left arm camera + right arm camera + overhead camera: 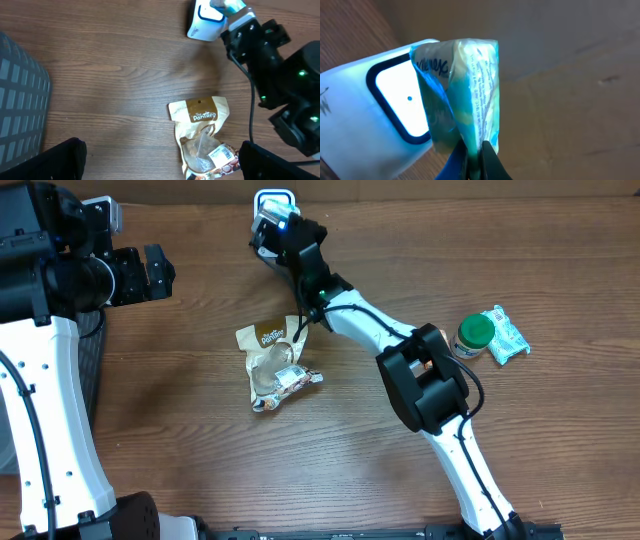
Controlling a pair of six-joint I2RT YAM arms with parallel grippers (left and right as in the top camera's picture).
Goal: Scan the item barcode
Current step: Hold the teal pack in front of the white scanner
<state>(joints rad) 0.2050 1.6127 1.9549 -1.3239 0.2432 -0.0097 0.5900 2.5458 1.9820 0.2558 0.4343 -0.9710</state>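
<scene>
Spanning wood-grain tabletop (200, 470): right claw (472, 150) clamped on teal packet (465, 85) at scanner (365, 125), left claw (158, 275) agape.

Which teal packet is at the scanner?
The packet pinched in the right end effector, at the scanner; the other packet lies beside the green-lidded jar.

Packet (467, 90) in front of scanner (355, 125)
</scene>
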